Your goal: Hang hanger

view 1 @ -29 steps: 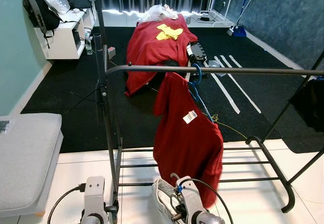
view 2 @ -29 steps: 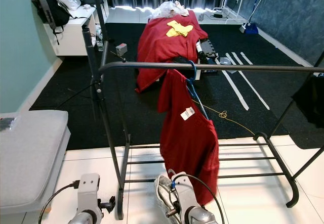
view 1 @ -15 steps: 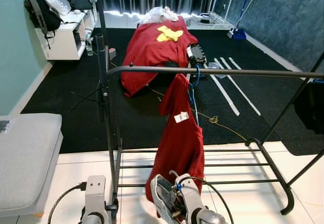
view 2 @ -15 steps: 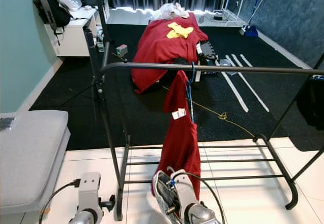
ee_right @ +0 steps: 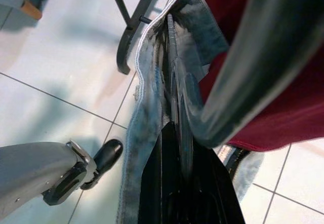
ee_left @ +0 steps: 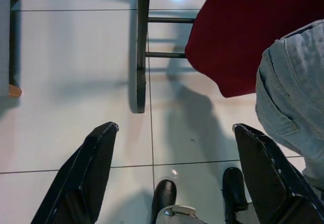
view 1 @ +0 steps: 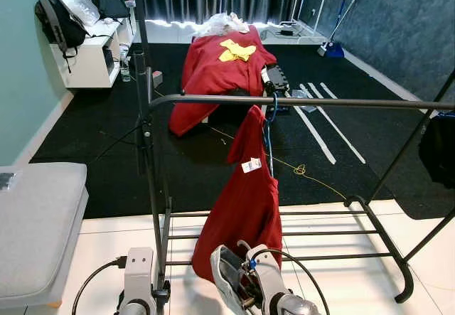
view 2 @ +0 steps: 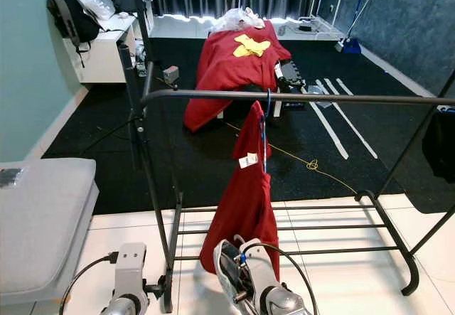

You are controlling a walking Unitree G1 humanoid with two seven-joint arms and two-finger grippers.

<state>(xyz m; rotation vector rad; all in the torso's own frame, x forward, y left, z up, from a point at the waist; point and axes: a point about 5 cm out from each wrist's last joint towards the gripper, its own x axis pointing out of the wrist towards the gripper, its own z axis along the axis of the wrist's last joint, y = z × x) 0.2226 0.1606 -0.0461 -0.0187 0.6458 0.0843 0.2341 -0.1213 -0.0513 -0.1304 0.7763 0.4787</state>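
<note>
The blue hanger point(view 1: 271, 119) sat hooked over the rail of the black garment rack point(view 1: 298, 102), with the red shirt point(view 1: 245, 194) draped from it and a white tag point(view 1: 249, 165) showing at the collar. In the head views the garment hung at about 6 o'clock from the hook, its hem low near the rack's base bars.

The right gripper point(ee_right: 174, 183) stood low at the 6 o'clock edge of the head views, fingers pinched together on a grey hanger carrying light denim jeans point(ee_right: 152, 82). The left gripper point(ee_left: 174, 178) hung over the white floor tiles point(ee_left: 66, 82), fingers spread wide and holding nothing.

Judged from this, the hanging step was not complete: the right gripper still held the hanger with the jeans, not yet on the rail. The next move would call for raising that hanger to the rail without brushing the shirt, since the right gripper lay touching or just beside its hem.
</note>
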